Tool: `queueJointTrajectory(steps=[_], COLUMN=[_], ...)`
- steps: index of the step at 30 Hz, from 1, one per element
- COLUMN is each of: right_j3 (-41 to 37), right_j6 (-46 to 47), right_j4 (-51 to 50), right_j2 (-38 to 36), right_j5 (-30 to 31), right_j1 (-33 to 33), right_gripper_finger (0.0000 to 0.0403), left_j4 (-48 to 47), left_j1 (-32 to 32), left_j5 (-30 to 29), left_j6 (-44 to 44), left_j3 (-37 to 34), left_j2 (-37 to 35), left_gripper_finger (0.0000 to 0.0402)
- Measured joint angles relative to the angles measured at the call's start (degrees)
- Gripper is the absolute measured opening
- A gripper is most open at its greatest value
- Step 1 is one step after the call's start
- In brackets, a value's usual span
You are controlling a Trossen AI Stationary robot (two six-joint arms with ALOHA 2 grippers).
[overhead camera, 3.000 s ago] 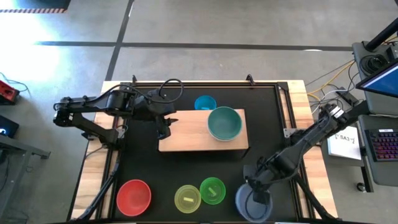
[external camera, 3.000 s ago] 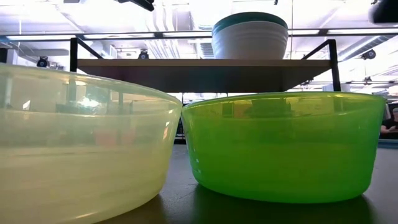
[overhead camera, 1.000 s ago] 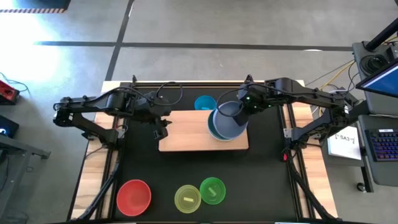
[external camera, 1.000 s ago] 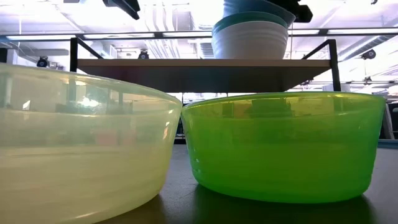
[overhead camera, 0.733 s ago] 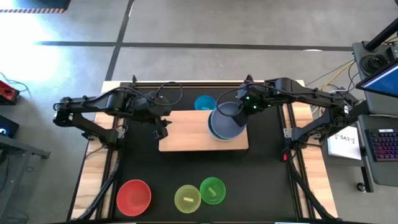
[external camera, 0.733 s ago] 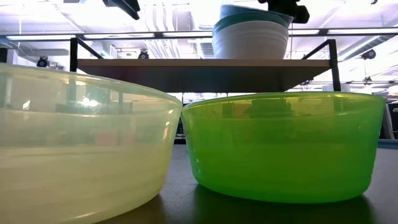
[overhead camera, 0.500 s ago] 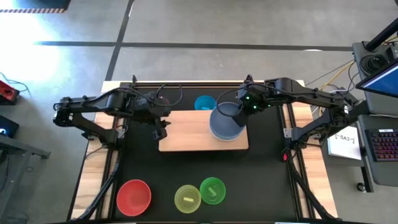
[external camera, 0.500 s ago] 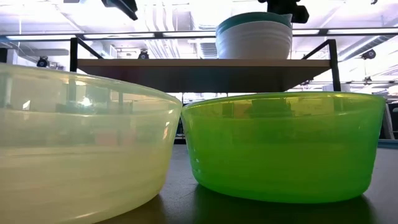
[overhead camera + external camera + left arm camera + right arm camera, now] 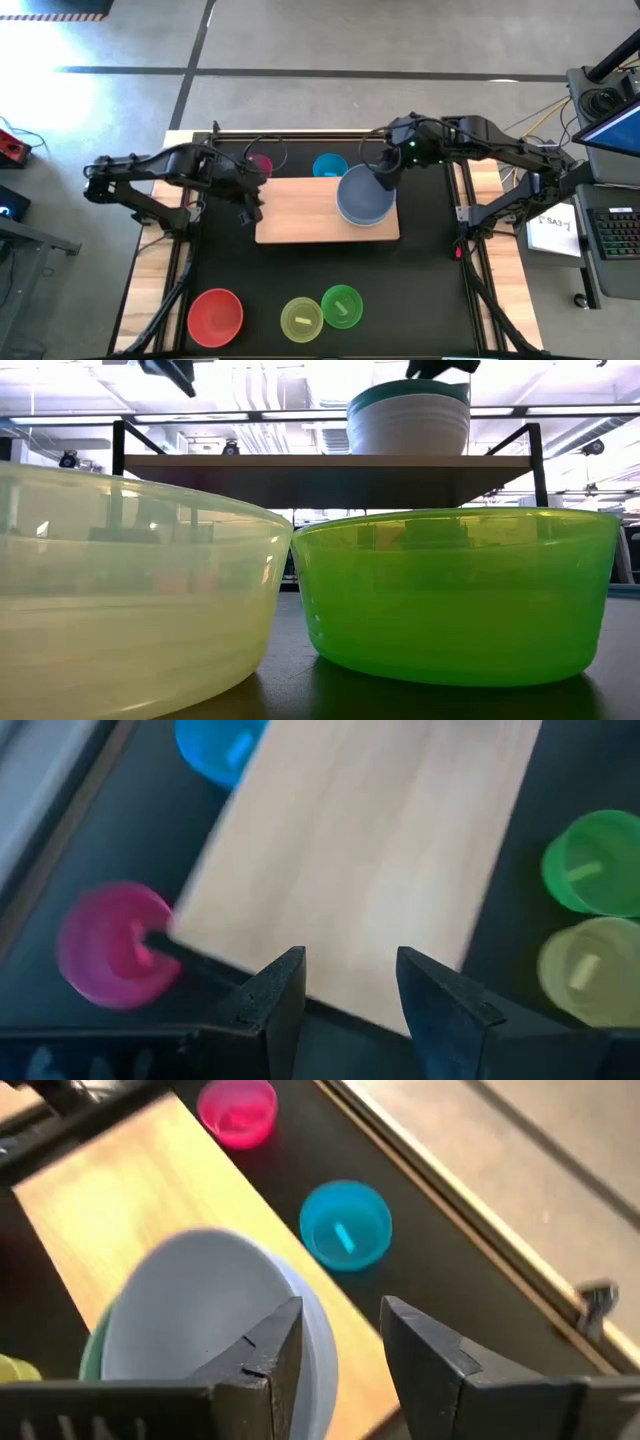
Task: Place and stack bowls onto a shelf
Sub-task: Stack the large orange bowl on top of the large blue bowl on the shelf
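Observation:
The pale wooden shelf [image 9: 300, 215] stands mid-table. On its right end a slate-blue bowl [image 9: 365, 197] sits nested in a teal-green bowl on a white one [image 9: 408, 422]. My right gripper [image 9: 340, 1345] is open, above the stack's far rim and clear of it. My left gripper [image 9: 345, 990] hovers open over the shelf's left edge, with nothing between its fingers. A magenta bowl [image 9: 260, 163] and a cyan bowl [image 9: 330, 166] rest on the black mat behind the shelf. Red [image 9: 216, 314], yellow-green [image 9: 302, 318] and bright green [image 9: 342, 305] bowls stand near the front edge.
A black frame rail [image 9: 455, 190] runs along the mat's right side. The shelf's left half [image 9: 370, 860] is bare wood. In the low view the yellow-green bowl [image 9: 120, 590] and the green bowl [image 9: 455, 595] fill the foreground.
My right gripper has let go of the slate-blue bowl, which has settled level into the teal-green one. The gripper has then risen and drawn back toward the table's far edge. My left gripper has shifted a little toward the table's left edge.

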Motion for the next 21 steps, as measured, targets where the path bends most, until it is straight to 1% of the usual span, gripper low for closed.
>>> queueJointTrajectory(steps=[2,4,6,8,12,16,18,21], right_j3=[0.1,0.1,0.1,0.1,-0.3,-0.4,-0.4,-0.4], right_j6=[-2.0,-4.9,-7.7,-10.1,-13.2,-13.7,-13.5,-11.8], right_j4=[2.6,5.3,7.5,9.7,12.4,12.5,12.5,12.6], right_j2=[0.0,0.0,0.0,0.0,0.1,1.1,1.6,2.4], right_j5=[-0.1,-0.5,-1.5,-2.4,-3.1,-3.2,-3.1,-3.0], right_j1=[0.1,0.9,1.7,3.0,6.2,9.6,11.1,12.9], right_gripper_finger=[0.0123,0.0119,0.0115,0.0110,0.0103,0.0100,0.0100,0.0100], left_j4=[-2.8,-6.3,-10.1,-11.7,-11.5,-10.4,-7.1,-0.9], left_j1=[-2.1,-5.6,-10.1,-15.7,-28.0,-38.7,-43.6,-49.6], left_j5=[0.9,1.0,1.0,0.7,0.5,1.3,3.1,5.2], left_j6=[-6.0,-12.4,-20.1,-28.6,-44.9,-58.8,-62.5,-65.7], left_j3=[-0.6,-1.1,-1.5,-2.2,-5.8,-13.2,-17.1,-22.3], left_j2=[0.0,0.0,0.0,0.0,0.1,0.3,0.1,0.1], left_gripper_finger=[0.0142,0.0142,0.0142,0.0142,0.0142,0.0142,0.0142,0.0142])
